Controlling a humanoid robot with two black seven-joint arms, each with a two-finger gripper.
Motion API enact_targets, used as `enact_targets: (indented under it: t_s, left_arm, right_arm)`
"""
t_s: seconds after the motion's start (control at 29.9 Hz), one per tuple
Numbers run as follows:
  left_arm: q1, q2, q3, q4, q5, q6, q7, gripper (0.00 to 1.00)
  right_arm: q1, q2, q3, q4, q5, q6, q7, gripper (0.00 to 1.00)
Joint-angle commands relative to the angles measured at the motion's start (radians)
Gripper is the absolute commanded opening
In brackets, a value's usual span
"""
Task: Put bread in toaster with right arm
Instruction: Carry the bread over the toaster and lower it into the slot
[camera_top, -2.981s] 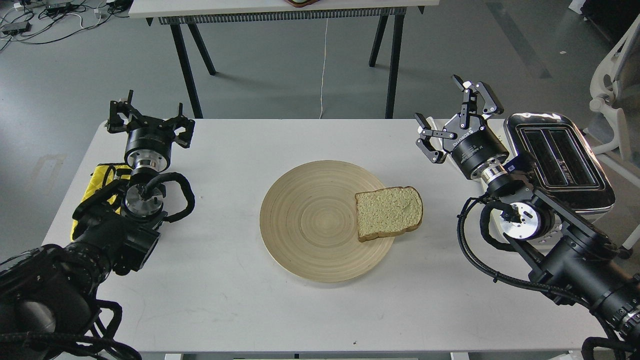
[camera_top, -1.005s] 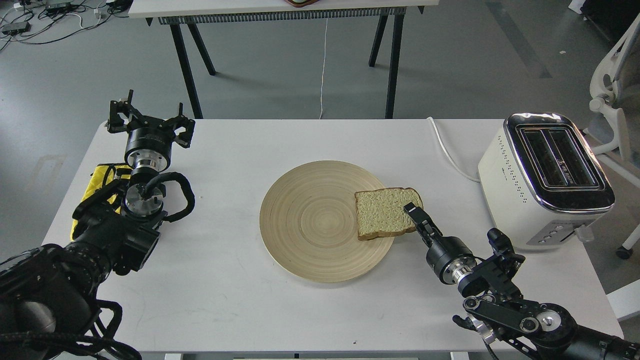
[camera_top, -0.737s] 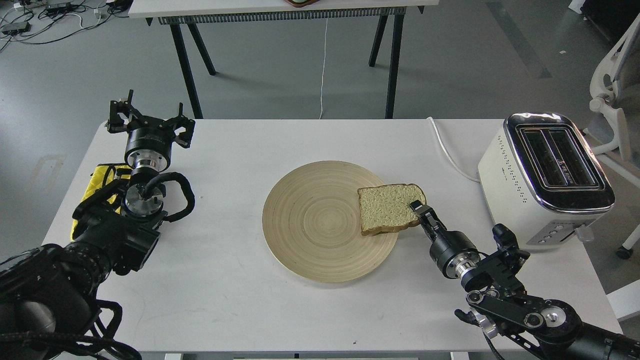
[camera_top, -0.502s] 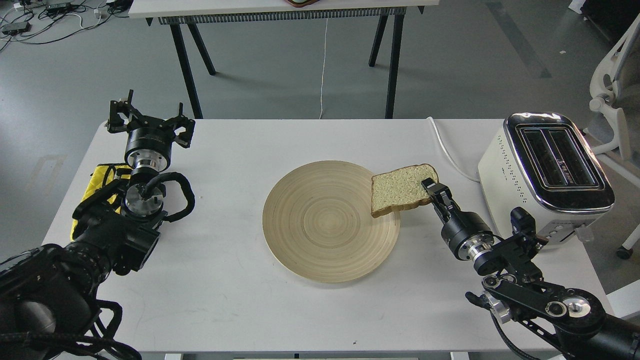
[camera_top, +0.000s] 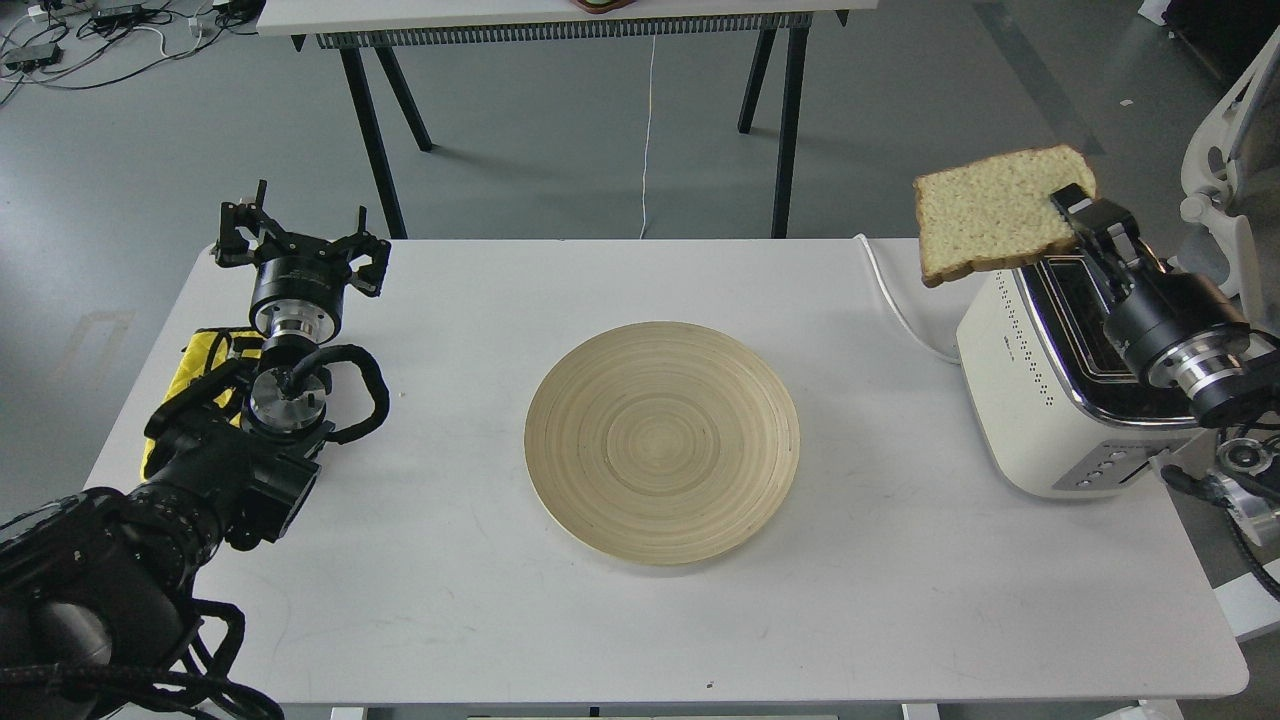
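1. Grey floor and a second table's dark legs lie beyond the white table (camera_top: 450, 620), on which everything stands.
2. At the far right, the bread (camera_top: 990, 215) is held in the air above the far left corner of the toaster (camera_top: 1040, 400); it lies nearly flat, tipped slightly down toward its left edge, and is not yet over the slots.
3. The right gripper (camera_top: 1075, 205) is clamped on the slice's right edge; the slice juts out to the left of the fingers, with the black wrist trailing right and near, across the chrome top.
4. Judged risks: the slice is pinched by one margin only, so it could sag, tear or slip free under a quick turn; it has yet to be turned upright and lined up with a slot, and a poor alignment would leave it caught on the chrome rim or lying across the top; the wrist passes close over the toaster and could knock it.
5. The round wooden plate (camera_top: 662, 443) sits bare at mid-table, well apart from the toaster.
6. The left gripper (camera_top: 300, 240) rests at the far left with fingers spread, holding nothing; a yellow cloth (camera_top: 205, 350) shows beside its arm.
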Motion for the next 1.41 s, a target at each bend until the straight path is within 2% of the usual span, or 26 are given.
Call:
enact_targets:
  t_s: [0.0, 0.2, 0.4, 0.64, 1.37]
  left_arm:
    - [0.000, 0.000, 0.000, 0.000, 0.000, 0.000, 0.000, 1.00]
    - [0.000, 0.000, 0.000, 0.000, -0.001, 0.000, 0.000, 1.00]
    - [0.000, 0.000, 0.000, 0.000, -0.001, 0.000, 0.000, 1.00]
    - [0.000, 0.000, 0.000, 0.000, 0.000, 0.000, 0.000, 1.00]
    - [0.000, 0.000, 0.000, 0.000, -0.001, 0.000, 0.000, 1.00]
  right_arm:
    - [0.001, -0.146, -0.013, -0.003, -0.020, 0.000, 0.006, 0.05]
    - [-0.002, -0.265, -0.078, -0.014, -0.139, 0.000, 0.003, 0.05]
    - [-0.004, -0.272, -0.158, -0.037, -0.155, 0.000, 0.005, 0.05]
    - [-0.002, -0.227, -0.175, -0.089, -0.164, 0.002, 0.005, 0.05]
    - [0.019, -0.138, -0.176, -0.126, -0.218, 0.056, 0.002, 0.05]
